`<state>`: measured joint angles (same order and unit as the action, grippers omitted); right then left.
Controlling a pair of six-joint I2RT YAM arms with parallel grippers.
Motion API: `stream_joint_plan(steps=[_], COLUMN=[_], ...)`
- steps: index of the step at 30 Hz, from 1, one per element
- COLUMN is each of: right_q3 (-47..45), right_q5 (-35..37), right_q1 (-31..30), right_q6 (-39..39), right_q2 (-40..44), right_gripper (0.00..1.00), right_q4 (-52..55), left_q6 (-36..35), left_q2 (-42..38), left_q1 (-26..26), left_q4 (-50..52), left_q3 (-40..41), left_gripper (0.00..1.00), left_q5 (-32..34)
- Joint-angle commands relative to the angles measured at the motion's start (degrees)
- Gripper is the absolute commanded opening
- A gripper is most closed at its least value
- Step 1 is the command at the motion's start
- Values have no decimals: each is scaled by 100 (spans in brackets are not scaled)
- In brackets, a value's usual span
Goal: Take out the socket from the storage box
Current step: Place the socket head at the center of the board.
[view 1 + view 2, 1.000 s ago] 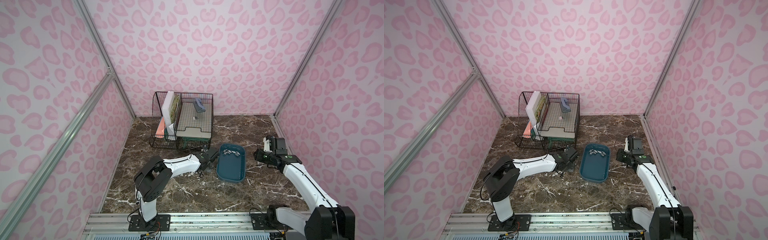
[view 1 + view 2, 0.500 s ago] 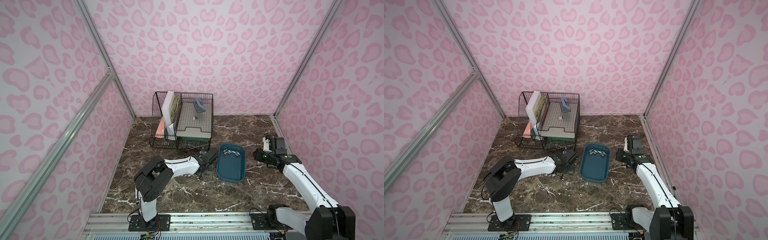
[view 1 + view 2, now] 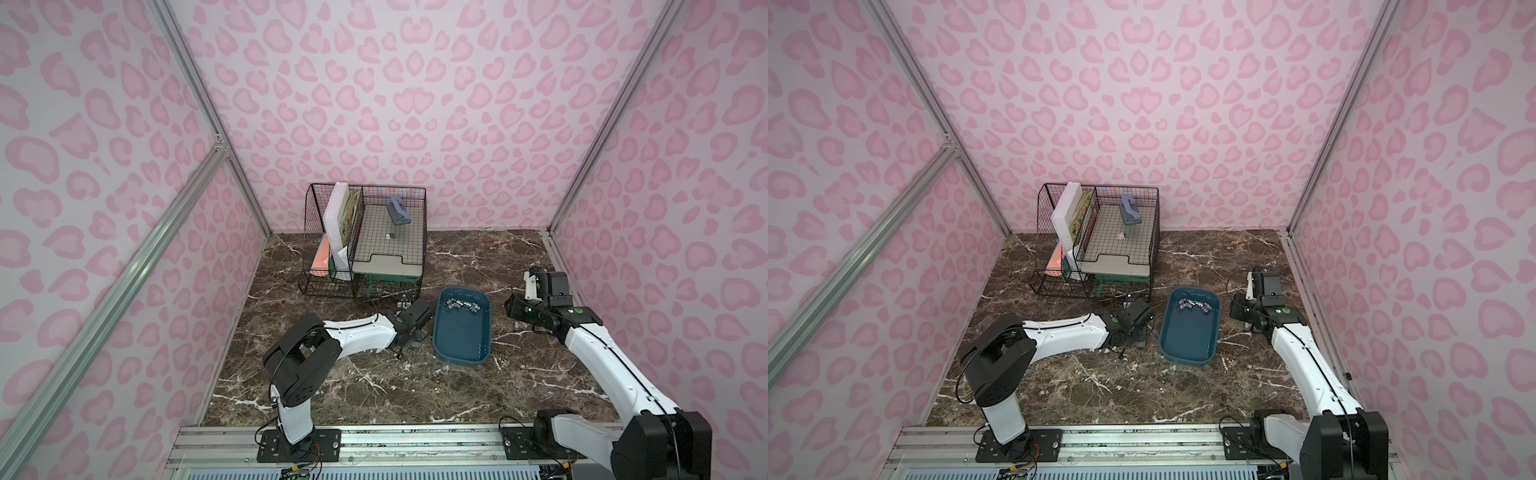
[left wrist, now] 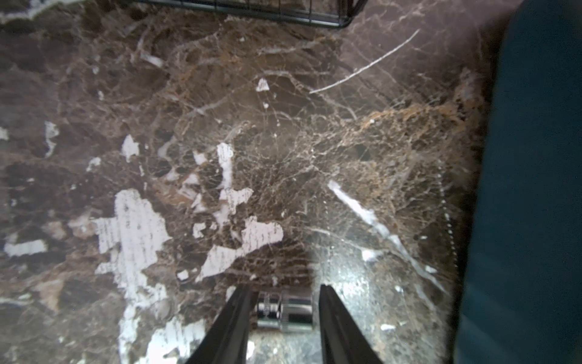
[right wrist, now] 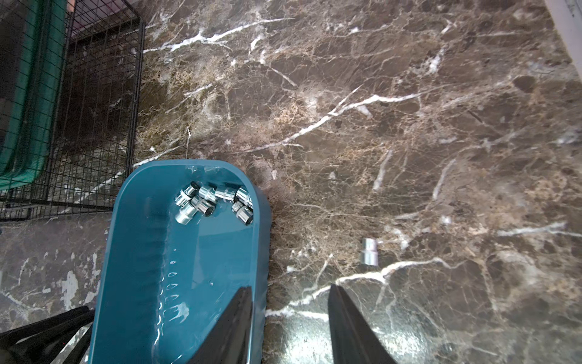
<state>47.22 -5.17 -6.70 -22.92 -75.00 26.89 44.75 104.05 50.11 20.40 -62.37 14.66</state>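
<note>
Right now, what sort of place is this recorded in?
Probably a staged robot-recording booth: pink heart-print walls on aluminium framing, a marble-look tabletop, two arms bolted to a front rail beside a storage box of sockets.

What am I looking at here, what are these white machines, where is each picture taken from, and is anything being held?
Two white robot arms stand at a marble tabletop, each ending in a two-fingered gripper. Both top views look down on everything; each wrist view looks along one gripper's fingers. A teal storage box near a black wire organiser holds chrome sockets. The left gripper is open around one socket lying on the marble beside the box. The right gripper is open and empty; another socket lies loose ahead of it.
</note>
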Motion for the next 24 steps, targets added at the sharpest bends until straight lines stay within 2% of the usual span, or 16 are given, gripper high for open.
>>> stream_joint_plan(steps=[1,9,15,24], right_q3=[78,241,450,725], right_q5=[44,45,78,158], right_q1=[-65,-319,-820,-1565], right_q6=[-98,-184,-340,-395], right_q2=[-40,-166,-409,-1168], right_gripper=[47,47,47,46], right_q4=[-53,-53,-151,-541], left_q6=[-111,-288,-412,-710], left_q2=[-81,-464,-1007,-2237], left_q1=[-1,-9,-99,-815], left_q4=[118,481,924,1449], left_q3=[-47,-240,-426,-396], left_gripper=[41,42,44,52], left_q5=[90,234,447,320])
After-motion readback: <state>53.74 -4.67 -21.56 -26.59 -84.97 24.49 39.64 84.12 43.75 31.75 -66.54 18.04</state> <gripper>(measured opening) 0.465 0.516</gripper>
